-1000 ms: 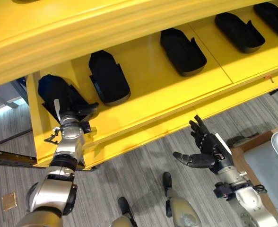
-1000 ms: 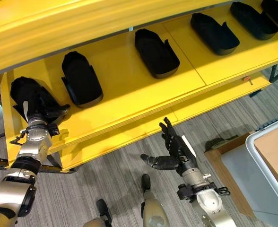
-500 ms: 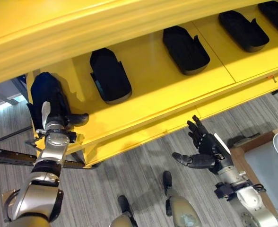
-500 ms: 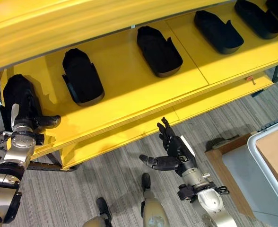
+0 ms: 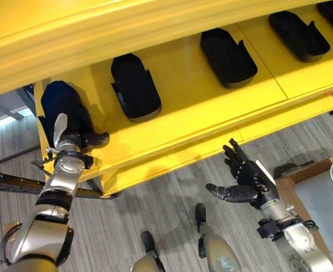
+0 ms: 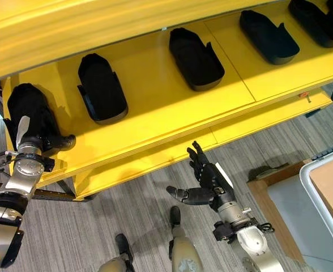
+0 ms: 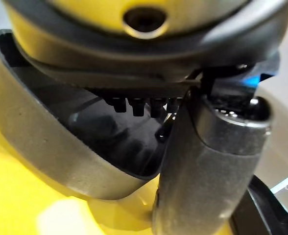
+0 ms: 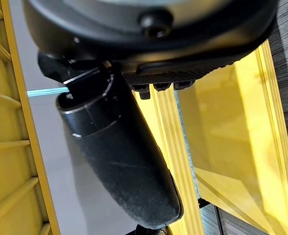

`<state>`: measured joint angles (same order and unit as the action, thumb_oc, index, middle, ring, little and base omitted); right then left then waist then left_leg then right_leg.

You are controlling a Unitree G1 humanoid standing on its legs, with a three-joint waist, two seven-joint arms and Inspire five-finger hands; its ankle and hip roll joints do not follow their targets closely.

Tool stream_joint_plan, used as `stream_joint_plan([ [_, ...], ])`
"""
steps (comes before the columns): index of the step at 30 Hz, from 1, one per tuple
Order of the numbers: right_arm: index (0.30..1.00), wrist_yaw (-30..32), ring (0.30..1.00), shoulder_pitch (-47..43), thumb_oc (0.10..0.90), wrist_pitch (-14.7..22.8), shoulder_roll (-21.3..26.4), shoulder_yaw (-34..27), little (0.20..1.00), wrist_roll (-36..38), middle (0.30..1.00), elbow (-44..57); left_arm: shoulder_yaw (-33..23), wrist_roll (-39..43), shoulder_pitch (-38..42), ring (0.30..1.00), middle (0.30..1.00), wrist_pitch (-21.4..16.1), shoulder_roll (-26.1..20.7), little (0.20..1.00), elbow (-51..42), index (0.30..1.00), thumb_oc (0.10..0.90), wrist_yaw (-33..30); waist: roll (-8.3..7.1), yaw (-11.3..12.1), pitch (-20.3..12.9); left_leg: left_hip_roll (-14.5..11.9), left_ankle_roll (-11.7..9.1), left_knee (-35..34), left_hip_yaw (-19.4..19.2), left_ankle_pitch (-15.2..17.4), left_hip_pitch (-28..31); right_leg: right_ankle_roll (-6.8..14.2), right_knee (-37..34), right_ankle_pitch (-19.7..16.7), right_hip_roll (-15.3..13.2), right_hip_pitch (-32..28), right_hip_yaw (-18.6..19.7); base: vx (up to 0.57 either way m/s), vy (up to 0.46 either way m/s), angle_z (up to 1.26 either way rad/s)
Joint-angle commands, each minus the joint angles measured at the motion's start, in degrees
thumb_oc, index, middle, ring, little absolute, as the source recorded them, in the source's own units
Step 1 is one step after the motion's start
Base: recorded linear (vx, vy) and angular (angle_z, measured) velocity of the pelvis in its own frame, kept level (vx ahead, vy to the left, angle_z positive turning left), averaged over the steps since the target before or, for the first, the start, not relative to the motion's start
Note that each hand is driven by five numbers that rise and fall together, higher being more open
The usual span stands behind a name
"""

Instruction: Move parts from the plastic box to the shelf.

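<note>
A long yellow shelf (image 5: 206, 107) carries several black shell-shaped parts, among them one (image 5: 135, 88) at the left and another (image 5: 229, 50) at mid shelf. At the shelf's far left end stands one more black part (image 5: 59, 105), and my left hand (image 5: 70, 148) is open at its near end. In the left wrist view the thumb (image 7: 207, 166) stands beside that part's rim (image 7: 46, 147). My right hand (image 5: 248, 181) hangs open below the shelf's front edge, over the floor, holding nothing.
The white rim of the plastic box (image 6: 325, 187) shows at the right edge, beside a grey platform with a wooden edge (image 6: 274, 198). An upper yellow shelf board (image 5: 127, 28) overhangs the parts. Grey carpet lies in front of the shelf.
My left hand has shifted its black part a little at the shelf's end and turned it more upright. The right hand has stayed put. The view has shifted slightly.
</note>
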<state>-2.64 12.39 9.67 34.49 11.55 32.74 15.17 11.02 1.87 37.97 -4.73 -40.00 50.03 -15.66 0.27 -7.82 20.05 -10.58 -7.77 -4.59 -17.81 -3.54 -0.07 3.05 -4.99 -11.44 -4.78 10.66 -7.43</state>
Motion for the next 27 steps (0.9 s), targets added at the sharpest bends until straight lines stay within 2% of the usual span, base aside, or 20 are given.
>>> stream_joint_plan([
  [1, 1.0, -0.46, 1.0, -2.78, 0.9, 6.92, -0.96, -4.09, 1.0, 1.64, 1.0, 4.51, 0.53, -0.83, 1.42, 1.0, 1.0, 0.12, -3.93, 1.0, 1.75, 1.0, 0.9, -2.04, -4.46, -0.14, -1.25, 0.37, 1.42, 1.48, 0.81, 0.1, 1.03, 5.09, 2.95, 6.11, -5.55, -5.22, 0.38, 0.0, 0.0, 0.0],
  [7, 1.0, -0.32, 1.0, -2.83, 0.9, 6.71, -1.05, -4.47, 1.0, 1.24, 1.0, 4.15, 1.18, -1.83, 2.71, 1.0, 1.0, 0.19, -5.01, 1.0, 0.4, 1.0, 0.9, -2.53, -4.21, -0.1, -2.0, 0.34, 1.39, 1.31, 0.66, 0.2, 1.76, 5.11, 2.78, 6.24, -5.52, -5.74, 0.51, 0.0, 0.0, 0.0],
  [17, 1.0, -1.08, 1.0, -2.91, 0.9, 7.21, -1.24, -4.41, 1.0, 1.95, 1.0, 3.43, 4.4, -9.36, 3.05, 1.0, 1.0, -0.41, -11.78, 1.0, 0.32, 1.0, 0.9, -1.77, -2.88, 0.14, -4.2, 0.63, 1.23, -0.25, 0.72, -0.03, 3.54, 5.36, 2.05, 6.46, -5.6, -7.58, -0.41, 0.0, 0.0, 0.0],
  [23, 1.0, -1.44, 1.0, -2.86, 0.9, 7.63, -1.43, -4.44, 1.0, 2.12, 1.0, 3.33, 4.35, -11.59, 2.0, 1.0, 1.0, -1.05, -14.11, 1.0, 1.02, 1.0, 0.9, -1.9, -2.35, 0.25, -5.41, 0.81, 1.18, -0.41, 0.95, 0.21, 4.1, 5.57, 1.6, 6.54, -5.76, -8.58, -1.04, 0.01, 0.003, 0.03],
  [27, 1.0, -1.18, 1.0, -2.86, 0.9, 8.0, -1.92, -4.97, 1.0, 2.31, 1.0, 3.06, 3.78, -12.2, 0.9, 1.0, 1.0, -1.89, -16.39, 1.0, -2.41, 1.0, 0.9, -2.26, -2.09, 0.53, -6.48, 1.07, 1.28, -0.41, 1.24, 0.52, 4.46, 5.78, 1.11, 6.47, -5.94, -9.44, -1.51, 0.02, 0.003, 0.07],
])
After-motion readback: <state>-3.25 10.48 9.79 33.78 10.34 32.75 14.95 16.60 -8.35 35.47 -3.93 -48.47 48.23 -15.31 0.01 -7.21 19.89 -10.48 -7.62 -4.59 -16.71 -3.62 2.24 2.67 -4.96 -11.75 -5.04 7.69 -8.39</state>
